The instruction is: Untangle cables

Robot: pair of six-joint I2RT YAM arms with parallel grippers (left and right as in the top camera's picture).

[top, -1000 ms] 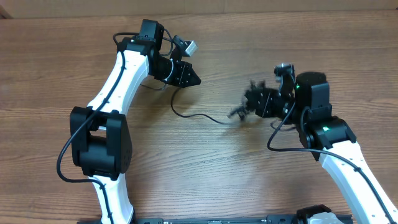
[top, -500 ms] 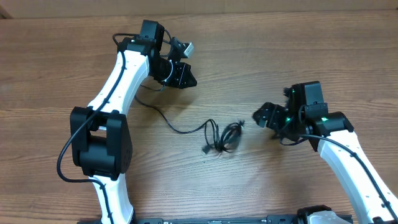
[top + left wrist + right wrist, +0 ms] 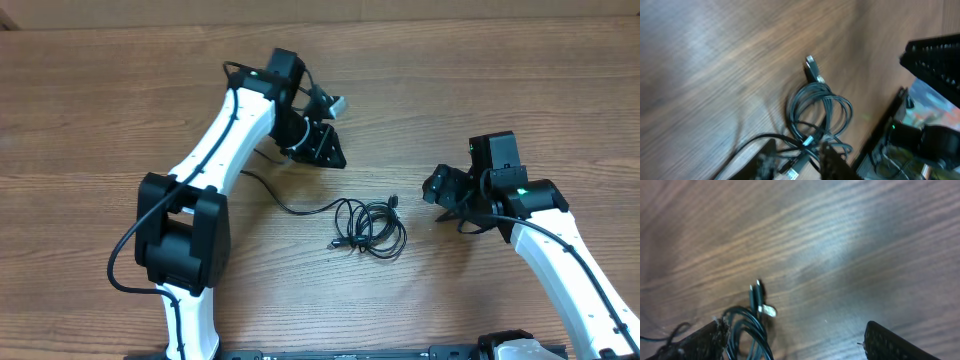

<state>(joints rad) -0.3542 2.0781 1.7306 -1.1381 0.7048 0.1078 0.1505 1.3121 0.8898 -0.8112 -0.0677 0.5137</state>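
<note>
The cables (image 3: 371,228) lie on the wooden table between the two arms as a loose tangle of thin black loops. One strand (image 3: 285,205) trails left toward the left arm. My left gripper (image 3: 328,152) hovers up and left of the tangle. In the left wrist view its blurred fingers (image 3: 832,161) stand a little apart, with the cables (image 3: 816,112) and a silver-tipped plug (image 3: 811,64) lying beyond them. My right gripper (image 3: 438,190) is just right of the tangle, jaws wide. In its wrist view the cables (image 3: 747,327) and a plug (image 3: 768,311) lie by the left finger, and nothing sits between the fingers.
The table's far edge (image 3: 320,22) runs along the top. The left arm's elbow block (image 3: 182,230) stands over the table's left side, and thick black arm wires (image 3: 120,265) loop beside it. The right arm (image 3: 932,142) shows at the edge of the left wrist view.
The right gripper dropped the bundle and drew back to the right. The left arm swung right toward the centre and its jaws parted. The cables now lie slack on the table.
</note>
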